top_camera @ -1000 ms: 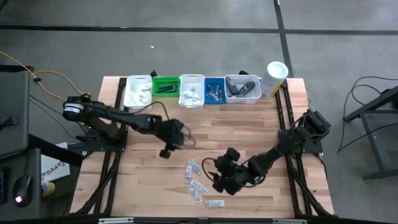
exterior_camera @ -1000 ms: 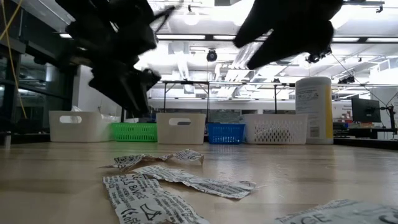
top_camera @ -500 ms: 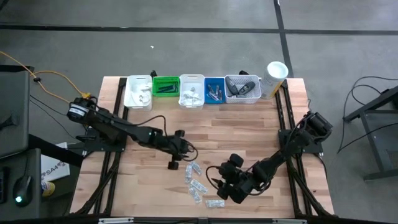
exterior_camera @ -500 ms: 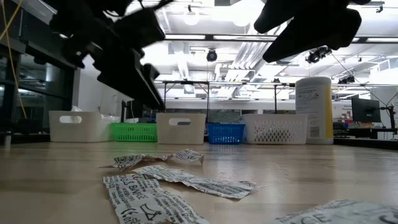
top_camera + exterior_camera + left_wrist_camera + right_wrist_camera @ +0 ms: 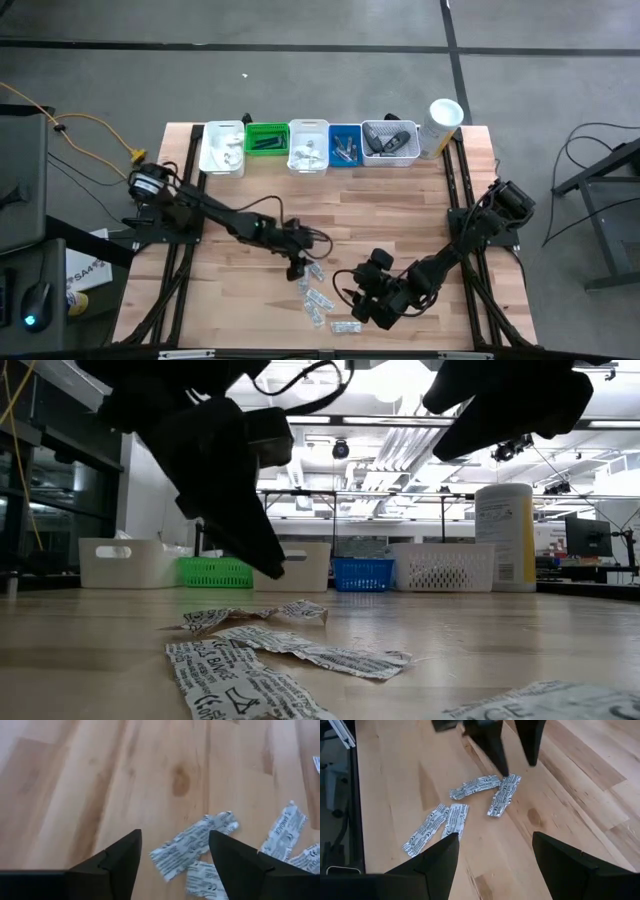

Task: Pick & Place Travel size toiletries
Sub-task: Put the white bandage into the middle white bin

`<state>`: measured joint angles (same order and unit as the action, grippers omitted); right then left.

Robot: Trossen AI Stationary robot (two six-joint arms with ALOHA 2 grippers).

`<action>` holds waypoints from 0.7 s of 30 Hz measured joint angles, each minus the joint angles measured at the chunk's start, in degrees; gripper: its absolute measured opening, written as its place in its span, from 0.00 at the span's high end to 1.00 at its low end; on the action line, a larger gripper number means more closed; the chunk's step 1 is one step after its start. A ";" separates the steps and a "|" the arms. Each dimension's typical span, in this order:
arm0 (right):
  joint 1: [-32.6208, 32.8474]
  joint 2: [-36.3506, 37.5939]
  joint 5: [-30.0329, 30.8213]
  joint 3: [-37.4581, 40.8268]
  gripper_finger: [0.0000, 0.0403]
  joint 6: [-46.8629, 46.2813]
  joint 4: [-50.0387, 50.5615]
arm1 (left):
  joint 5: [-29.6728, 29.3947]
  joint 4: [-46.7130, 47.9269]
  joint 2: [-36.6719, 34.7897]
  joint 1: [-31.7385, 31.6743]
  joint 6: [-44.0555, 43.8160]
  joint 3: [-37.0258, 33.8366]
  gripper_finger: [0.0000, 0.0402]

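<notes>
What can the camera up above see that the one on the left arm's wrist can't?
Only the high view shows both arms, the row of bins, the tall white canister, and the right gripper open beside the pile. Only the left wrist view shows the printing on the sachets. Both show the left gripper, the wooden table and loose sachets on it.

Bin contents (image 5: 345, 147) too small to ID; front sachet (image 5: 540, 702) cut off by edge.
</notes>
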<state>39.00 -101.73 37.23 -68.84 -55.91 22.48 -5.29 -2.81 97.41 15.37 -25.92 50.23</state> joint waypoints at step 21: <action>0.28 0.04 -0.12 0.00 0.39 -1.44 0.01 | -13.31 8.26 5.97 6.18 -13.84 5.98 0.42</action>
<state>39.29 -101.69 37.12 -68.84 -57.36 22.49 -18.60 5.45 103.38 21.55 -39.76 56.21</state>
